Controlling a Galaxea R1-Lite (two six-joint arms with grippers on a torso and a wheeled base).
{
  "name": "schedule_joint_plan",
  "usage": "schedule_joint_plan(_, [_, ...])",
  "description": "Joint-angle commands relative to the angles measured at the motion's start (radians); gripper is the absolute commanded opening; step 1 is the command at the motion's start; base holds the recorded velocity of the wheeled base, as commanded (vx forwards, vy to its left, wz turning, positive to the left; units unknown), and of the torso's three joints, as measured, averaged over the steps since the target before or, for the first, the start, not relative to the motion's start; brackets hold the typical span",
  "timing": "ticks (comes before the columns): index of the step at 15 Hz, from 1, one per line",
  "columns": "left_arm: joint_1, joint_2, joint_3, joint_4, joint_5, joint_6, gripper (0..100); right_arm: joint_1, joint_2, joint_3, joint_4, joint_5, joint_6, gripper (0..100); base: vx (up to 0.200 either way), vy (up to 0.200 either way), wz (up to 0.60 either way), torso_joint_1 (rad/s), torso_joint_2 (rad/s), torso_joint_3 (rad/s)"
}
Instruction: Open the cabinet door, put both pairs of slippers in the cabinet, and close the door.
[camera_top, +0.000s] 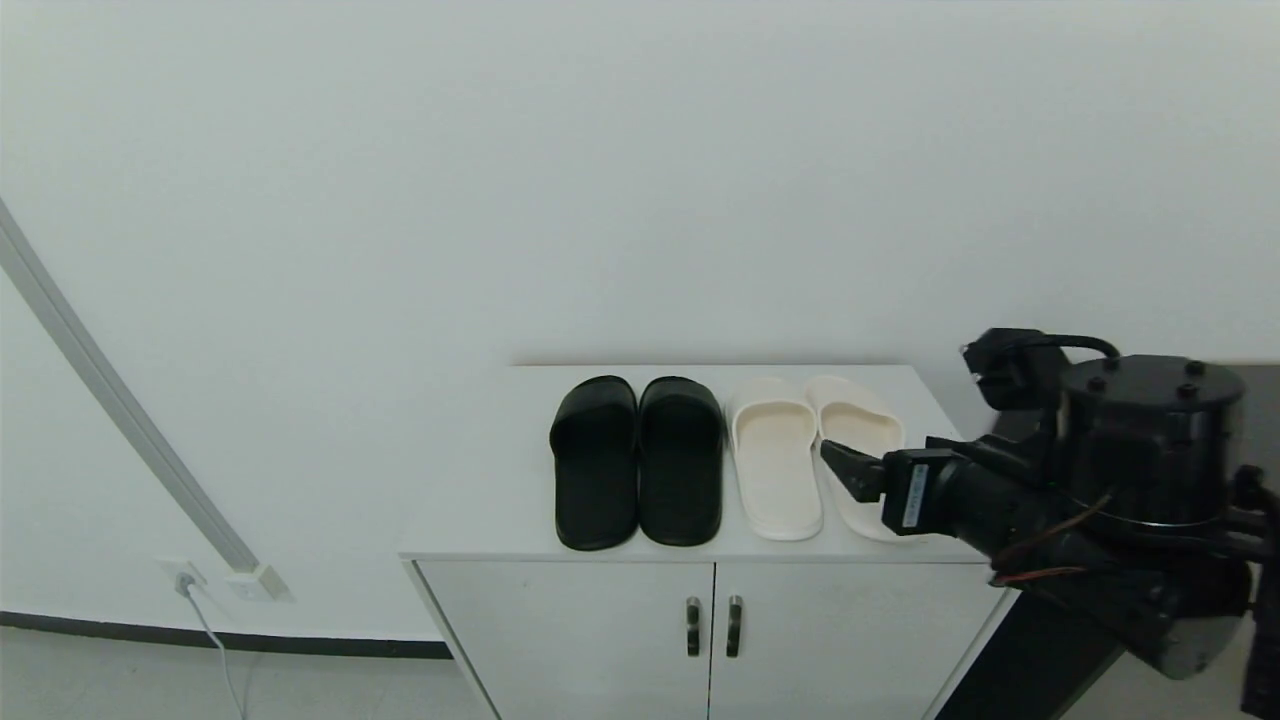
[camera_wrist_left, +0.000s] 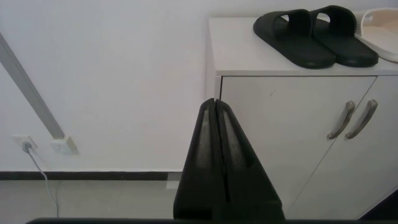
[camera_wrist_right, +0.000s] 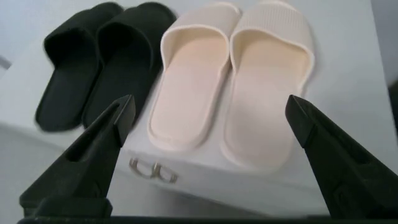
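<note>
A white cabinet (camera_top: 480, 520) stands against the wall, its two doors (camera_top: 570, 640) shut, their dark handles (camera_top: 692, 626) side by side at the middle seam. On its flat top two pairs of slippers lie in one row, toes toward the wall and heels near the front edge. The black pair (camera_top: 637, 462) sits near the middle, the cream pair (camera_top: 815, 455) just beside it toward the right edge.

Head camera high before cabinet (camera_top: 480, 500); wrist cameras nearer, same black slippers (camera_top: 597, 470).

Plain white wall (camera_top: 640, 180) behind right gripper (camera_top: 838, 462). Grey diag. trunking (camera_top: 100, 390) well to its left, ending nr socket (camera_top: 180, 577) w/ cable (camera_top: 222, 655). Dark skirting (camera_top: 200, 637), pale floor (camera_top: 100, 680) below.
</note>
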Motion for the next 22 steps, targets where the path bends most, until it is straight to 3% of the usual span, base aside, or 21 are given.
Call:
schedule_joint_plan(1, [0.000, 0.001, 0.000, 0.000, 0.000, 0.000, 0, 0.007, 0.192, -0.045, -0.119, -0.076, -0.034, 100, 0.000, 0.000, 0.00, 0.000, 0.00, 0.000])
schedule_joint_plan(8, [0.000, 0.001, 0.000, 0.000, 0.000, 0.000, 0, -0.047, 0.436, -0.254, -0.139, -0.116, -0.049, 100, 0.000, 0.000, 0.00, 0.000, 0.00, 0.000])
schedule_joint_plan(19, [0.000, 0.001, 0.000, 0.000, 0.000, -0.002, 0, -0.136, 0.566, -0.423, -0.135, -0.107, -0.101, 100, 0.000, 0.000, 0.00, 0.000, 0.00, 0.000])
schedule_joint_plan(20, [-0.001, 0.001, 0.000, 0.000, 0.000, -0.003, 0, -0.136, 0.572, -0.429, -0.134, -0.107, -0.103, 0, 0.000, 0.000, 0.00, 0.000, 0.00, 0.000])
schedule_joint_plan(22, [0.000, 0.001, 0.000, 0.000, 0.000, -0.003, 0, -0.136, 0.578, -0.438, -0.134, -0.105, -0.103, 0, 0.000, 0.000, 0.00, 0.000, 0.00, 0.000])
